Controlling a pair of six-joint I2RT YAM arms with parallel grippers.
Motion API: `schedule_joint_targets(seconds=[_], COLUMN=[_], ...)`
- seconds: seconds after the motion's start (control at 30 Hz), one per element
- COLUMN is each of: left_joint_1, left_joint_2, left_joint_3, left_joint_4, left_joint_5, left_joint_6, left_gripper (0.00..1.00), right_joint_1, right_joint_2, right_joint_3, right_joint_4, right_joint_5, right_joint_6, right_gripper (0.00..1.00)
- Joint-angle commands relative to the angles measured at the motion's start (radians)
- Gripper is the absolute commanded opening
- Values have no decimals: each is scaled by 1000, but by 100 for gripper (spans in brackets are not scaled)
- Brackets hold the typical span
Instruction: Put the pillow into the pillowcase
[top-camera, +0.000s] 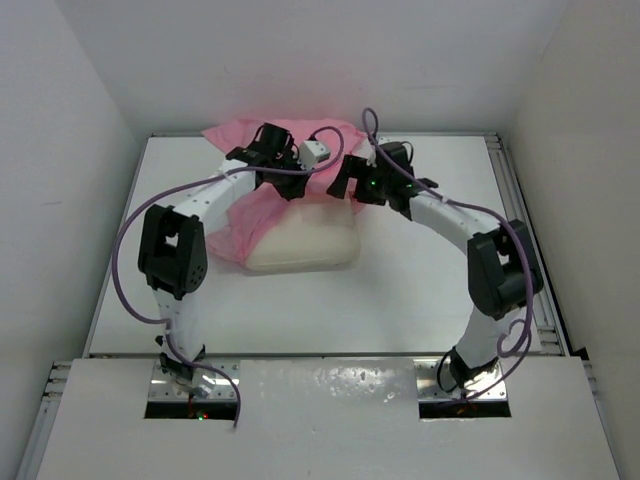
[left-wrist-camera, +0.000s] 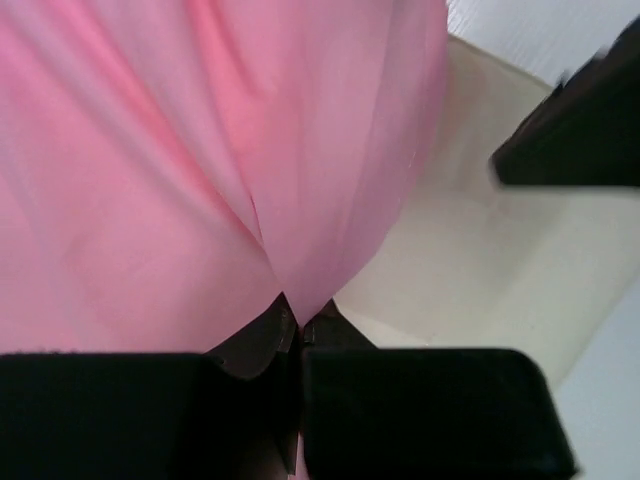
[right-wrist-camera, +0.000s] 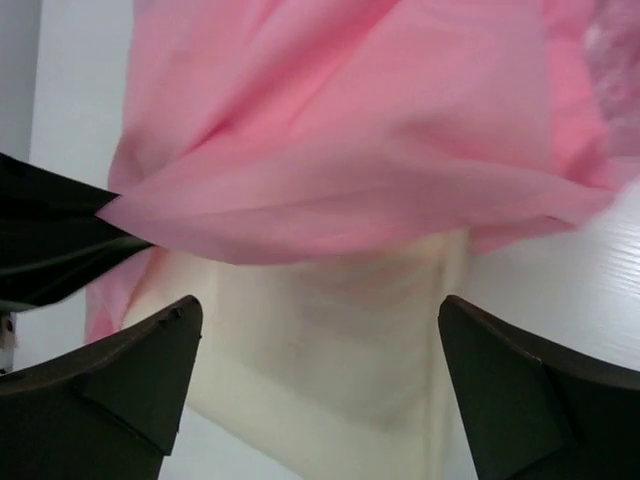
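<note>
The pillow (top-camera: 303, 243) lies on the table (top-camera: 420, 290) a little left of the middle and closer to the far edge than to the near one. Its near end is bare and cream. Its far end is under the pillowcase (top-camera: 243, 218), which is bunched up against the far edge and runs down the pillow's left side in a loose pink fold.

Both arms reach in over the far end of the pillow, one from each side. The left gripper (left-wrist-camera: 298, 318) is pinched tight on the pink satin: in its own camera the two dark fingertips meet with a tuck of cloth caught between them, and the fabric fans out from that point. The cream pillow shows just beside it, with the other arm's dark finger at the upper right.

The right gripper (right-wrist-camera: 320, 305) stands wide open with nothing in it. Its two fingers (right-wrist-camera: 140, 375) sit either side of the pillow's uncovered face, and the hem of the pillowcase hangs across just beyond them, lifted at its left end where the left gripper has it
</note>
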Motion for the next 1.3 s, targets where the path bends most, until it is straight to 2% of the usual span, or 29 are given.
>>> schedule_joint_targets(seconds=[0.0, 0.1, 0.17, 0.23, 0.33, 0.4, 0.5, 0.53, 0.57, 0.6, 0.7, 0.73, 0.83, 0.9, 0.97, 1.07, 1.27], left_joint_1=[-13, -34, -54, -68, -96, -102, -111, -114, -116, -122, -137, -148, -188, -217, -223, -203, -188], left_joint_2=[-94, -106, -105, -108, -120, -132, -149, -157, -165, -171, -205, -224, -240, -229, -223, -220, -171], left_joint_3=[25, 28, 31, 20, 2, -3, 3, 6, 9, 11, 25, 40, 208, 328, 358, 359, 613], left_joint_4=[16, 29, 28, 26, 16, 11, 2, -6, -10, -21, -49, -91, -262, -364, -401, -383, -473], left_joint_5=[67, 36, 8, -4, -13, -13, 1, 7, 14, 28, 57, 68, 181, 189, 185, 156, 399], left_joint_6=[-69, -90, -106, -113, -106, -104, -100, -95, -92, -74, -20, -8, 72, 123, 188, 174, 153], left_gripper=[0, 0, 0, 0, 0, 0, 0, 0, 0, 0, 0, 0, 0, 0, 0, 0, 0], right_joint_1=[-66, -99, -88, -36, 37, 74, 99, 102, 105, 101, 67, 58, 50, 47, 47, 61, 130], right_joint_2=[-128, -254, -309, -366, -373, -316, -232, -171, -143, -97, -77, -96, -164, -192, -221, -238, -187], right_joint_3=[-46, -233, -403, -567, -718, -741, -661, -633, -608, -564, -508, -484, -377, -337, -306, -277, -261], right_joint_4=[-102, -47, 104, 265, 489, 612, 601, 590, 587, 603, 709, 712, 702, 778, 864, 916, 843], right_joint_5=[-105, -188, -193, -132, -19, 13, 8, 8, 8, 4, -6, 17, 77, 108, 144, 166, 266], right_joint_6=[-103, -62, 50, 200, 409, 510, 543, 538, 535, 541, 580, 571, 499, 491, 508, 526, 523], right_gripper=[99, 99, 99, 99, 99, 99, 99, 95, 90, 64, 10, 0, 0, 0, 0, 0, 0])
